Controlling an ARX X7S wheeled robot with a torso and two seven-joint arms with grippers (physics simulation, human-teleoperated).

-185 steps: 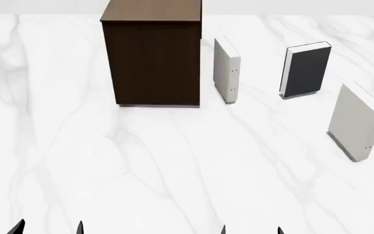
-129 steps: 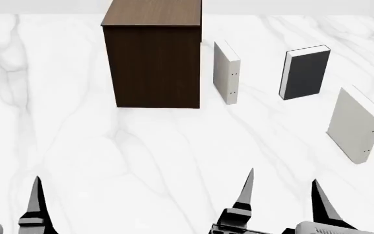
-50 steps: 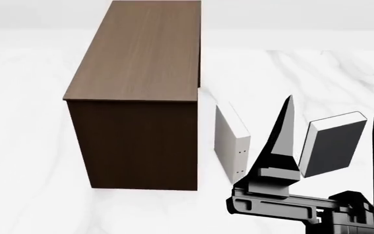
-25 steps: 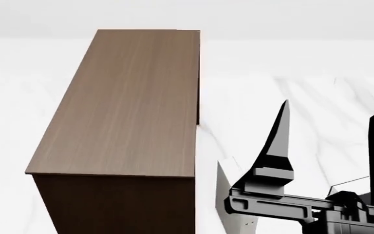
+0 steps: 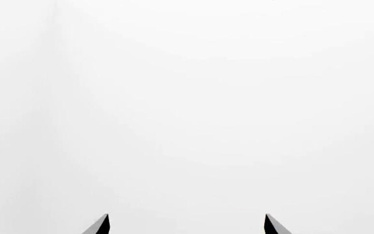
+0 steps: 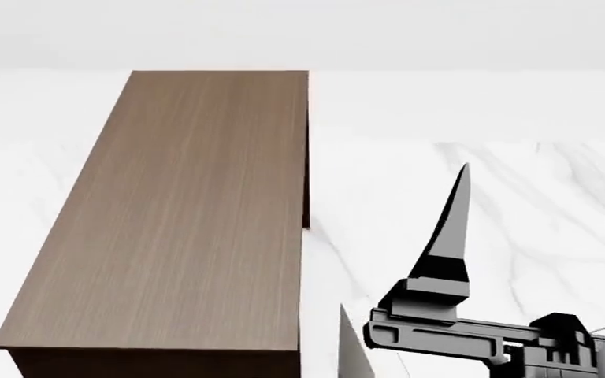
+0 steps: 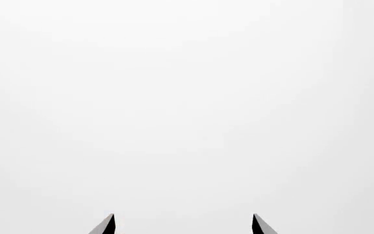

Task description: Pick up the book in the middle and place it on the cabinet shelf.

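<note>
Head view: the cabinet (image 6: pixel 176 213) fills the left half of the scene, its flat lighter brown top seen from above, with a thin strip of dark front face at the near edge. It stands on a white marble floor (image 6: pixel 387 173). Just right of its near right corner, a sliver of an off-white book (image 6: pixel 351 350) shows at the bottom edge. The right gripper (image 6: pixel 539 228) is raised at the near right, its two black pointed fingers wide apart and nothing between them. The dark grey book is not visible in any view, so its place relative to the gripper cannot be told. Left wrist view: the left gripper (image 5: pixel 186 225) shows only two dark fingertips, spread apart, against plain white. The right wrist view shows the same.
</note>
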